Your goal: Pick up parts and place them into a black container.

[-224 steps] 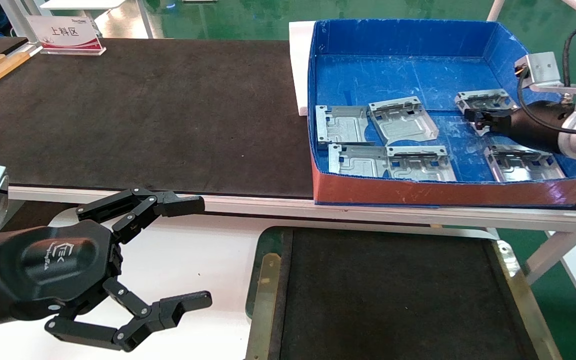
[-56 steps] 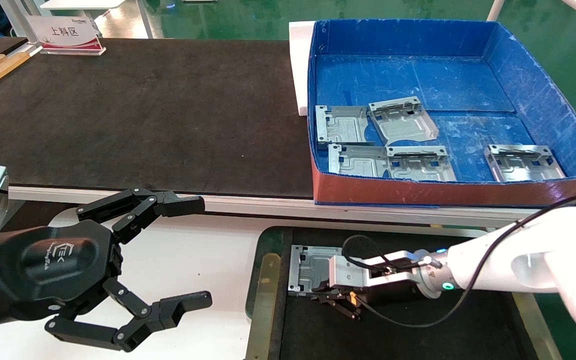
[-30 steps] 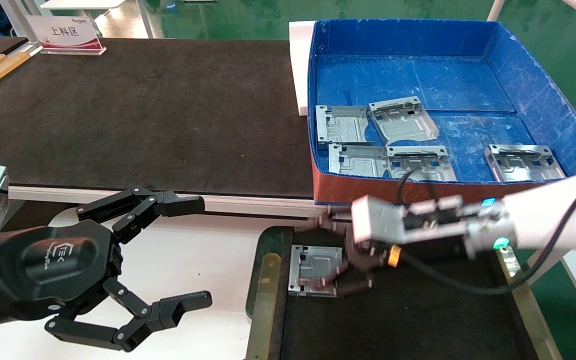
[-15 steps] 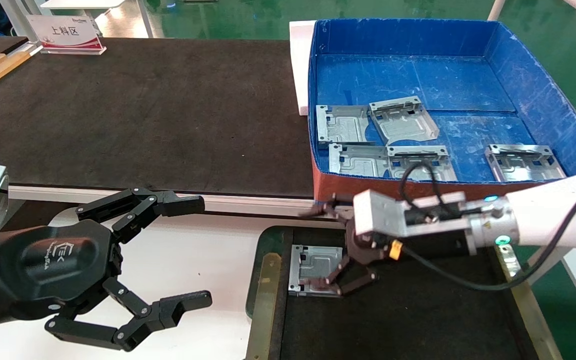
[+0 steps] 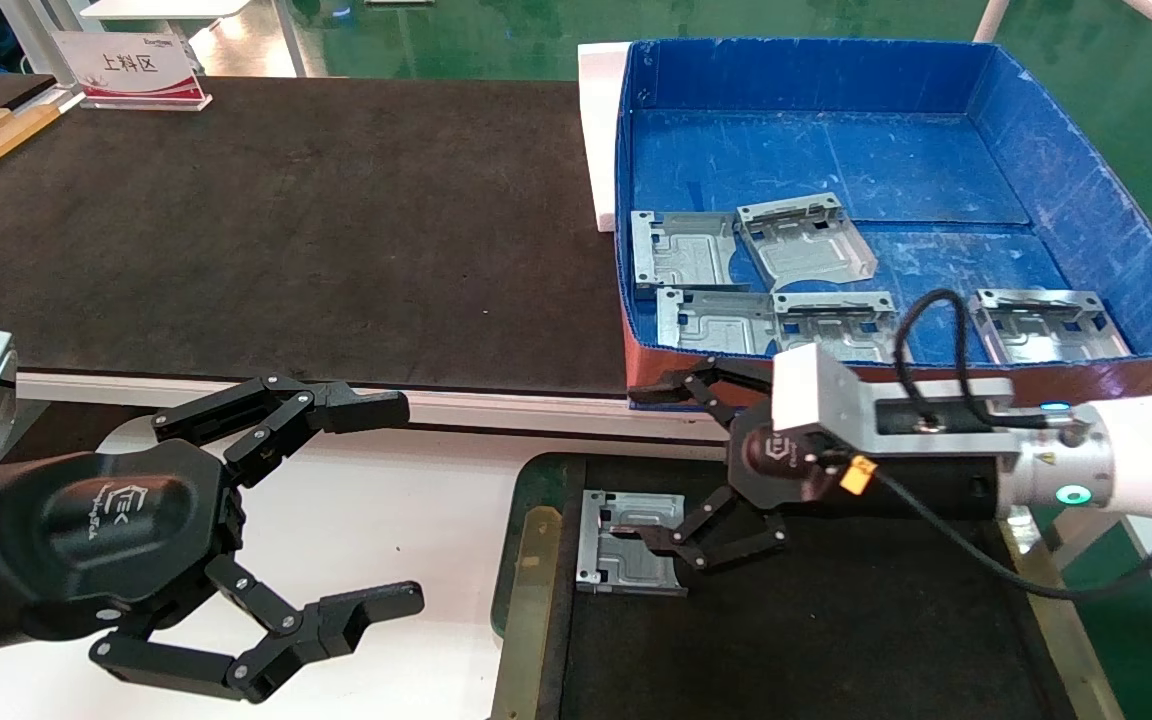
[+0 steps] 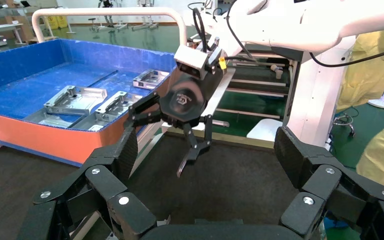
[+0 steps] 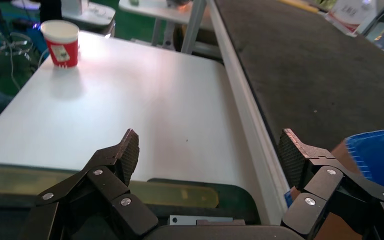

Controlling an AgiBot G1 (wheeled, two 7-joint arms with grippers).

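Note:
One silver-grey part (image 5: 611, 558) lies flat in the far-left corner of the black container (image 5: 534, 560), a shallow tray with a black floor and brass edge strips. My right gripper (image 5: 638, 461) is open and empty, hovering just above and to the right of that part; the part's edge (image 7: 200, 220) shows under the right gripper (image 7: 210, 151) in the right wrist view. Several more parts (image 5: 804, 238) lie in the blue box (image 5: 1086, 190). My left gripper (image 5: 401, 505) is open and empty, parked over the white table at the near left. The left wrist view shows it (image 6: 207, 155) facing the tray.
The blue box has a red front wall (image 5: 886, 385) just behind the tray. A long black mat (image 5: 286, 220) covers the bench at the left. A white table (image 7: 130, 100) holds a red paper cup (image 7: 62, 42). A sign (image 5: 131, 68) stands at the far left.
My right gripper took a part from the blue box, set it in the tray's far-left corner and opened. Over the last second it rose and drew back to the right. The left arm stayed still.

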